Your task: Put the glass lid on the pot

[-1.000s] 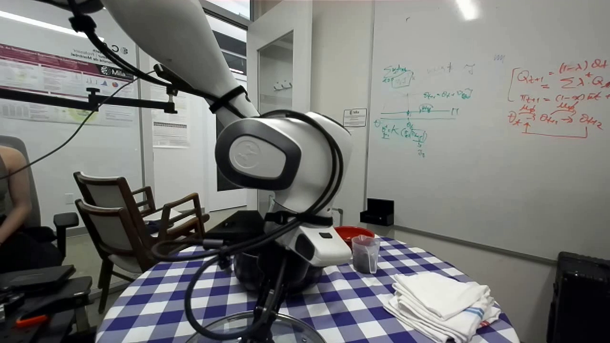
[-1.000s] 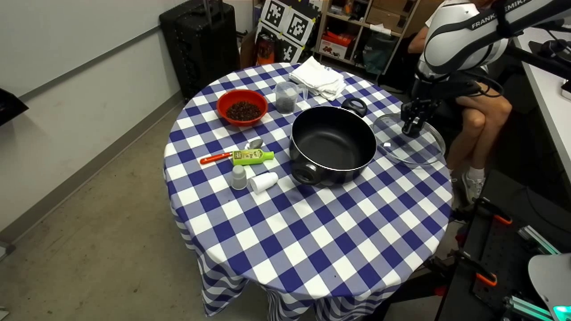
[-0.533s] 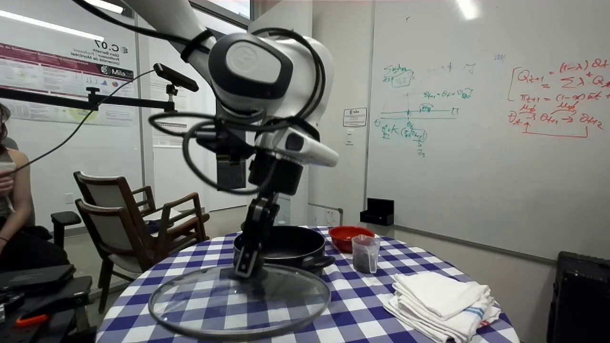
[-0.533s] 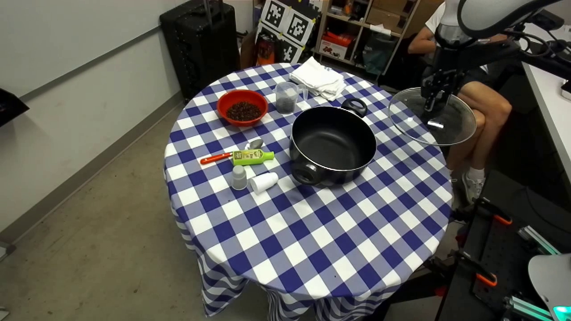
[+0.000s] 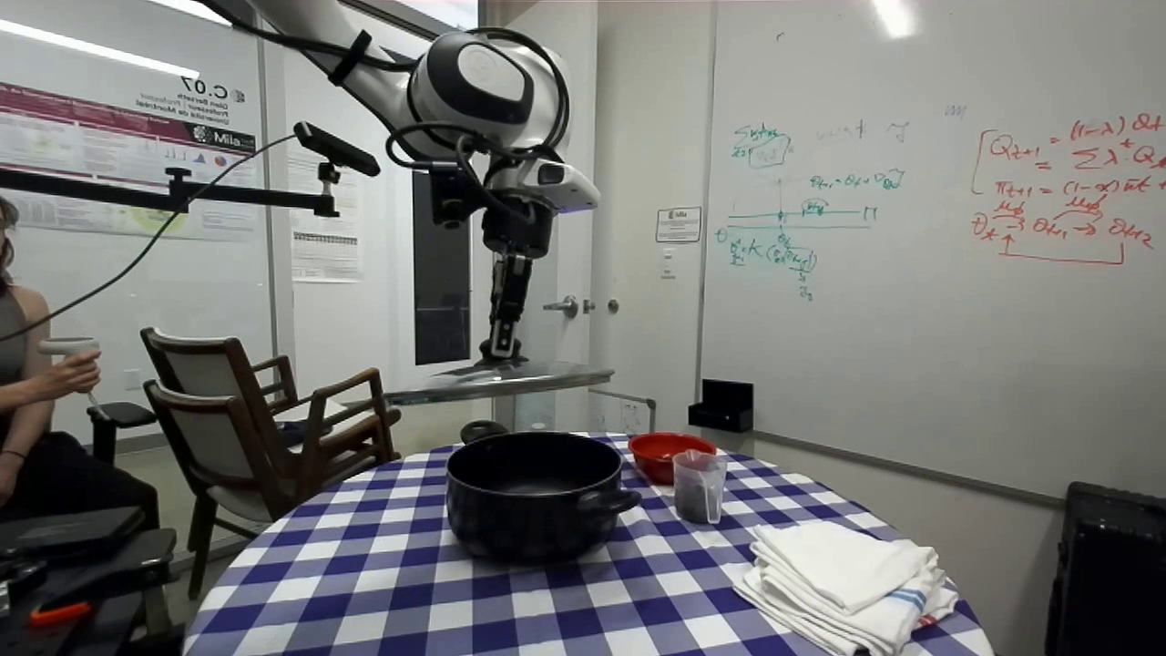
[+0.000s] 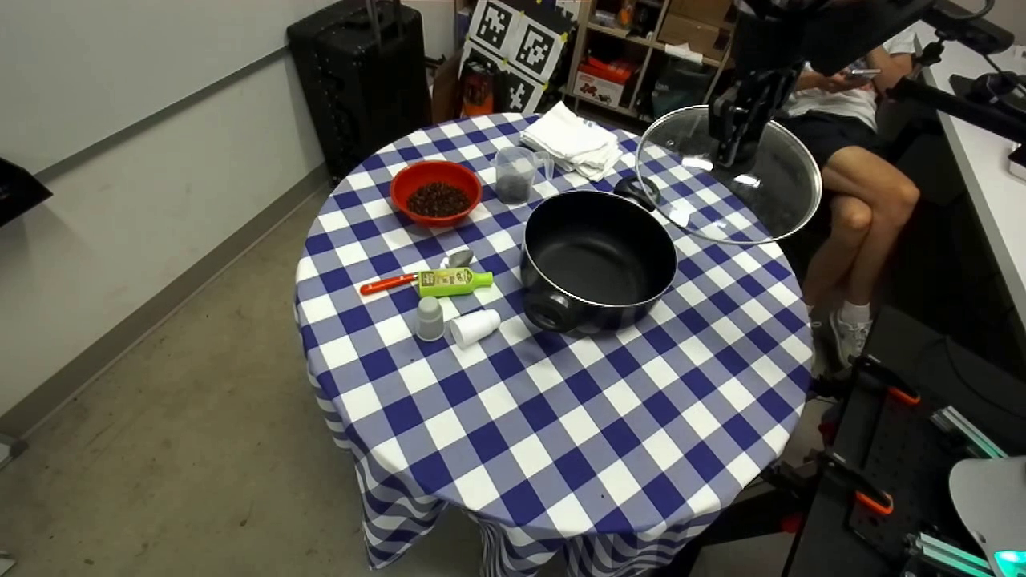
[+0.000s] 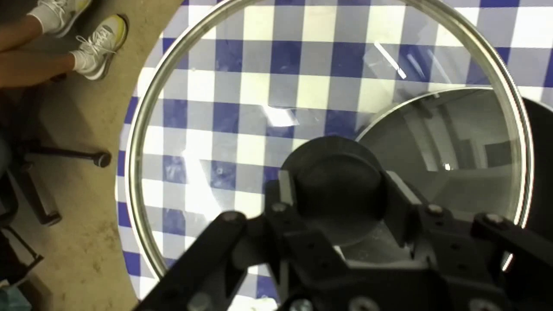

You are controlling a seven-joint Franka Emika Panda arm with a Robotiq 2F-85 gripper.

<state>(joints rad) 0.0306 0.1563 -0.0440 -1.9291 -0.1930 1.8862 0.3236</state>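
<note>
The glass lid (image 5: 547, 378) hangs in the air, slightly tilted, well above the table. It also shows in an exterior view (image 6: 773, 196) and in the wrist view (image 7: 242, 86). My gripper (image 5: 503, 351) is shut on its dark centre knob; the fingers press both sides of the knob in the wrist view (image 7: 341, 190). The black pot (image 5: 537, 519) stands uncovered on the table, and its inside looks bare in an exterior view (image 6: 597, 248). In the wrist view the pot (image 7: 542, 168) shows at the right, partly through the lid. The lid is above and to one side of the pot.
A red bowl of dark bits (image 6: 401, 204), a clear measuring cup (image 6: 513, 172) and folded white towels (image 6: 571, 140) stand near the pot. A green bottle (image 6: 453, 282), a red-handled spoon (image 6: 389, 284) and two small shakers (image 6: 429, 320) lie or stand beside it. A person (image 6: 850, 172) sits behind the table.
The lid was low at the table with the gripper at its knob one second ago. The gripper has raised it high and carried it toward the pot. The pot has not moved.
</note>
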